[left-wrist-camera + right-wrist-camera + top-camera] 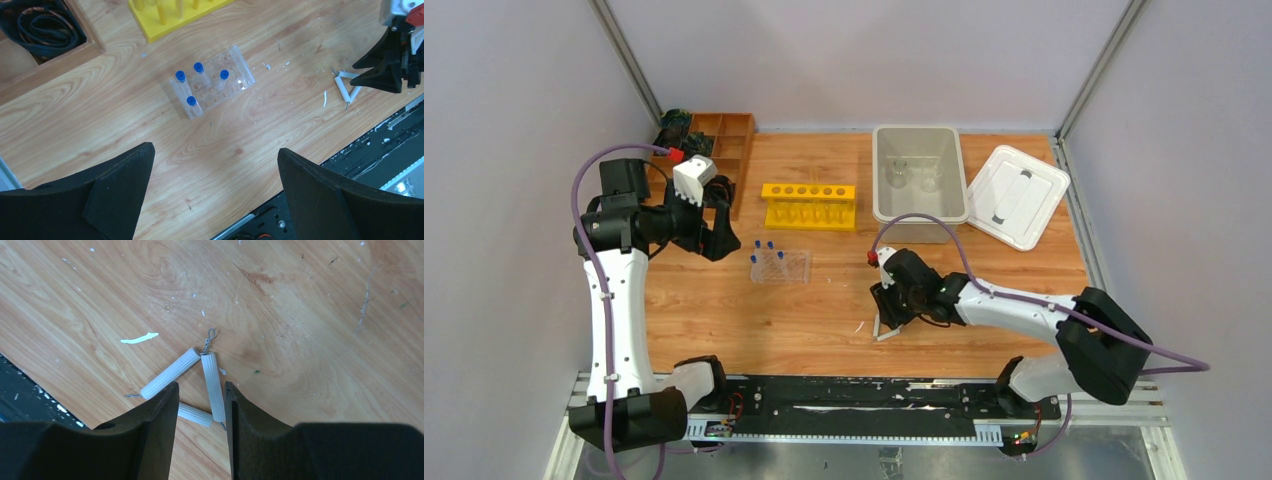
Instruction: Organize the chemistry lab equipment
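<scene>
The small white triangle lies flat on the table near the front edge, also in the top view and the left wrist view. My right gripper hangs low over it, its jaws a narrow gap apart astride the triangle's near corner. The clear tube rack holds several blue-capped tubes. My left gripper is wide open and empty, above and left of the rack. A glass beaker and funnel sit in the beige bin. The white round dish is out of view.
A yellow tube rack stands behind the clear rack. A wooden compartment tray with black objects is at the back left. The bin's white lid lies right of the bin. White chips dot the table near the triangle.
</scene>
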### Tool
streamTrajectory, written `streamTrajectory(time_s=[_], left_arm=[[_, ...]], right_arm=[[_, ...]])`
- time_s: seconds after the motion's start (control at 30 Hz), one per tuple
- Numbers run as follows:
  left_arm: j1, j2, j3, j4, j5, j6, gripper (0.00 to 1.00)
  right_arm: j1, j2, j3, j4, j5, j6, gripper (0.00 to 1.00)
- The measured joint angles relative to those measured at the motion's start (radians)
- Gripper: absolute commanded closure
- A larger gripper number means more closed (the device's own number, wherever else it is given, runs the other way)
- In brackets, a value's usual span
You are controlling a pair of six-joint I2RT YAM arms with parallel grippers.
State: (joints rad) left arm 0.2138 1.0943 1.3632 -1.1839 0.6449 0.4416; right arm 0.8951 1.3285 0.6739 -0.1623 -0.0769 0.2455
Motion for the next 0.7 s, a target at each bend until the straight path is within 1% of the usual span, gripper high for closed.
streamTrajectory(time_s=[0.13,0.6,0.63,0.7], left_arm=[[0.0,0.0,0.0,0.0,0.0,0.0,0.0],[0.0,0.0,0.017,0.0,0.0,0.0,0.0],[0.0,0.0,0.019,0.0,0.0,0.0,0.0],[0.0,0.0,0.021,0.0,0.0,0.0,0.0]], right_arm=[[0.002,0.05,0.0,0.005,0.009,-0.001,0.61],[0.002,0.072,-0.032,0.064,0.018,0.003,0.71],[0.002,0.071,-0.034,0.067,0.018,0.003,0.74],[0.003,0.071,-0.036,0.071,0.019,0.004,0.85]])
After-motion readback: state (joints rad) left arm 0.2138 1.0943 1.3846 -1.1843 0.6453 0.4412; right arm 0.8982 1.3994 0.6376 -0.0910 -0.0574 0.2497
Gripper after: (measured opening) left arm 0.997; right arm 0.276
